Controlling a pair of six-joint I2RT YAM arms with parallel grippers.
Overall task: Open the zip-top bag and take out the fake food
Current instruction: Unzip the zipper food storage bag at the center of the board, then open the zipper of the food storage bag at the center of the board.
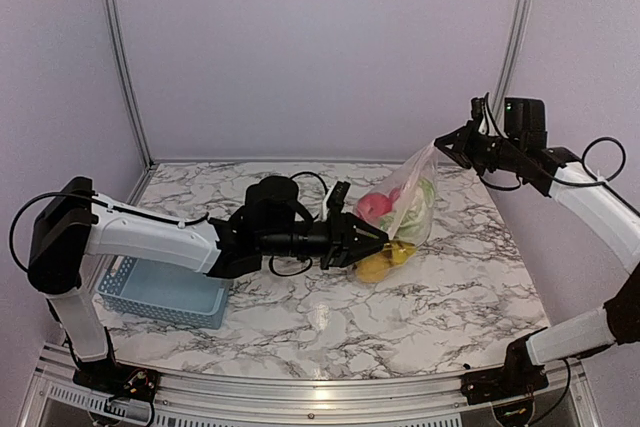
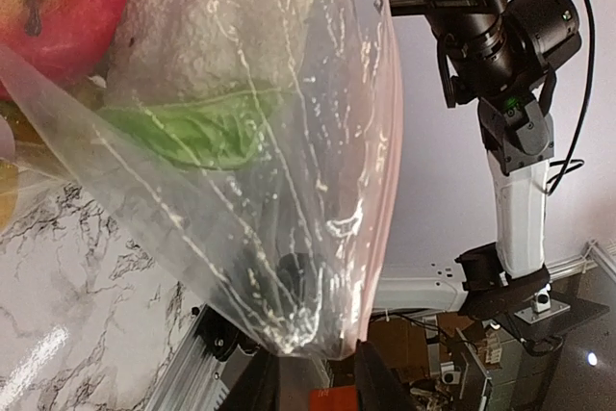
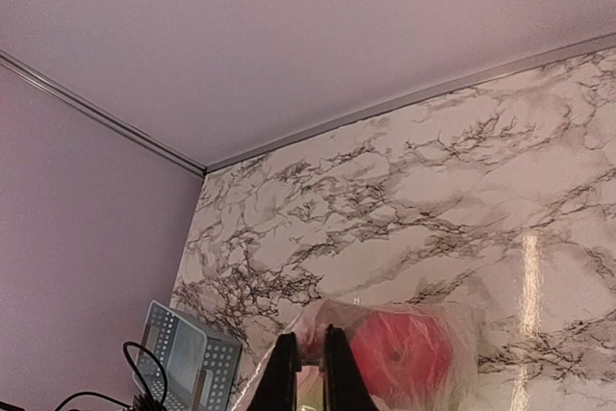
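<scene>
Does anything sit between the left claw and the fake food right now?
Yes. The zip-top bag has its clear wall over the fake food, red apple and leafy cabbage included, on the side facing the left claw. The right claw pinches the bag's top corner, holding it up.

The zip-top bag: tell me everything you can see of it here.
The bag is clear, glossy, crinkled plastic with a pinkish strip along one edge. It hangs slanted, its top corner pinched in the shut right hand, its lower end down by the table, right at the left hand. Inside show a red apple, a pale cabbage and yellow fruit. Whether the zip is open I cannot tell.
</scene>
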